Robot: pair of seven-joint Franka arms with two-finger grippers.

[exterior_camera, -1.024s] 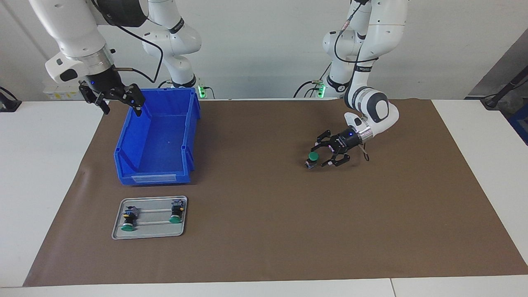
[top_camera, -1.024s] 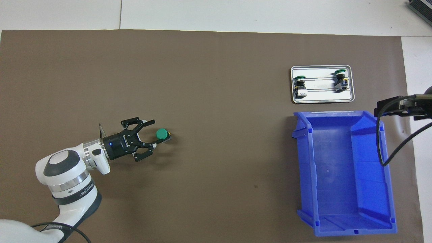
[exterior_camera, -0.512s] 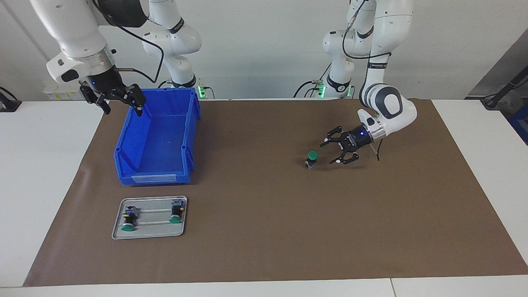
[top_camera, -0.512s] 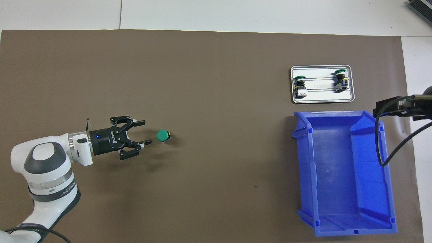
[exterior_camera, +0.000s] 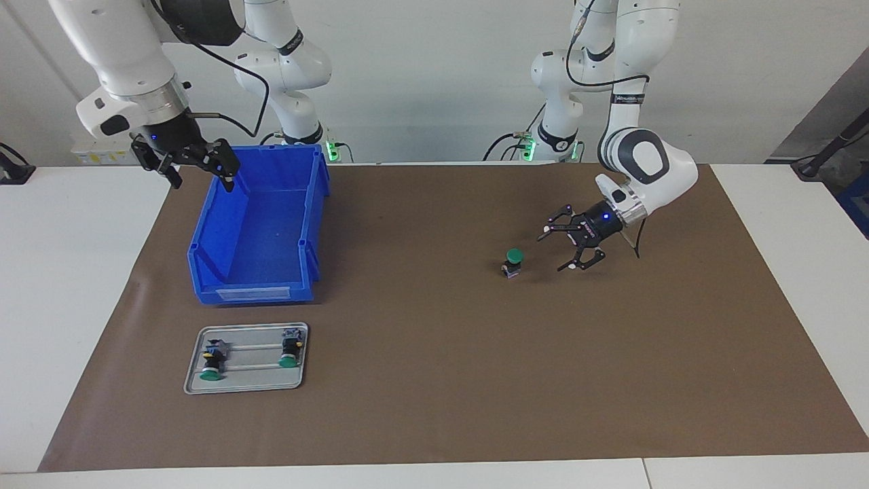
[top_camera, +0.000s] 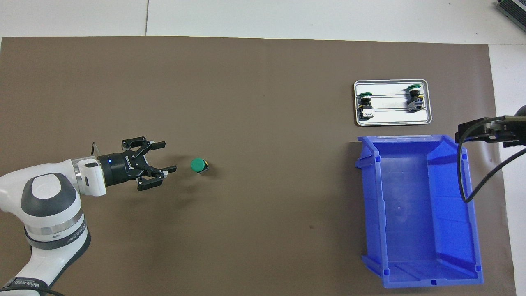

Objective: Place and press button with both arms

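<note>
One button (exterior_camera: 514,261) with a green cap (top_camera: 198,165) stands upright on the brown mat, toward the left arm's end of the table. My left gripper (exterior_camera: 559,252) is open and low over the mat beside the button. Its fingertips (top_camera: 163,144) point at the button across a clear gap and hold nothing. My right gripper (exterior_camera: 200,175) hangs open and empty over the blue bin's end farthest from the robots, where that arm waits.
The blue bin (exterior_camera: 254,293) sits empty at the right arm's end. Farther from the robots than the bin lies a small metal tray (exterior_camera: 246,388) with two more green-capped buttons (exterior_camera: 212,360) (exterior_camera: 290,350) lying on their sides.
My left gripper opened wider and drew back toward the left arm's end. The button stayed in place. The right arm barely moved.
</note>
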